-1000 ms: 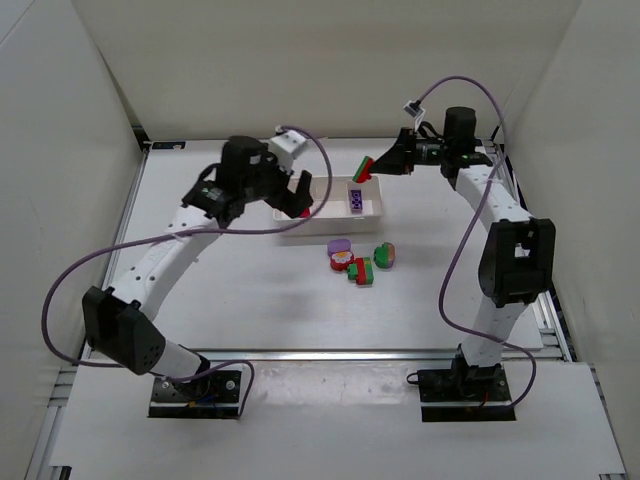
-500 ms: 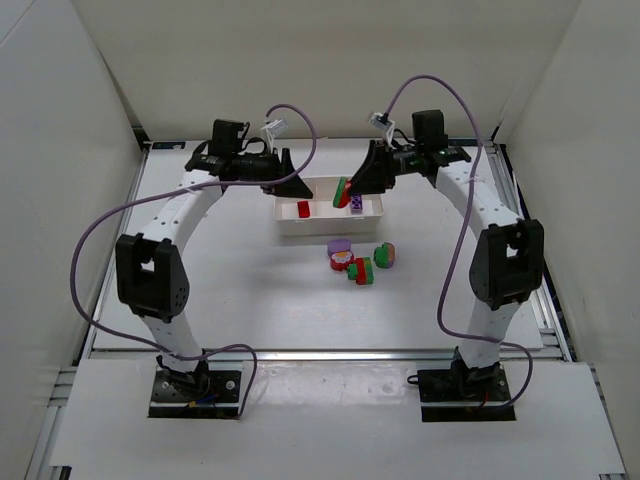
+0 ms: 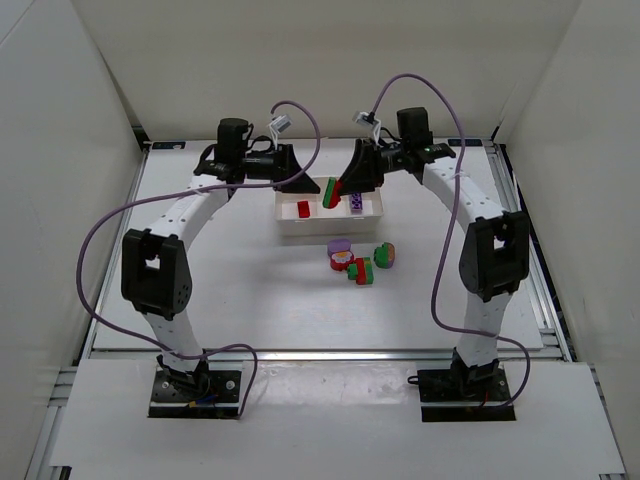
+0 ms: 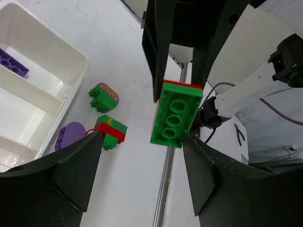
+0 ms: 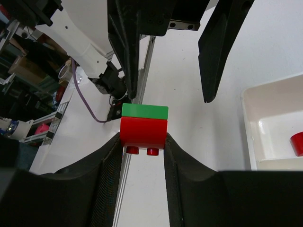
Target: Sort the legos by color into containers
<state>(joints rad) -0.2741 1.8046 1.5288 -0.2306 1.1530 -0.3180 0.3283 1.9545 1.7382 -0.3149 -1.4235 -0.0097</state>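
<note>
My right gripper (image 3: 342, 188) is shut on a red-and-green stacked lego (image 3: 331, 192) and holds it in the air over the white tray (image 3: 318, 231). In the right wrist view the lego (image 5: 143, 125) sits between my fingers (image 5: 106, 165). My left gripper (image 3: 306, 183) is open and empty, facing the lego from the left. In the left wrist view its green underside (image 4: 176, 113) hangs just beyond the open left gripper (image 4: 142, 137). A red lego (image 3: 303, 209) lies in the tray's left compartment and a purple lego (image 3: 357, 203) in the right one.
Loose legos lie on the table in front of the tray: a purple one (image 3: 339, 246), a red-and-green stack (image 3: 361, 270) and a green-and-purple one (image 3: 384, 255). White walls stand behind and to both sides.
The left gripper let a red lego go into the tray's left compartment, then turned towards the right gripper. The right gripper moved left with its red-and-green lego, so the two now face each other.
</note>
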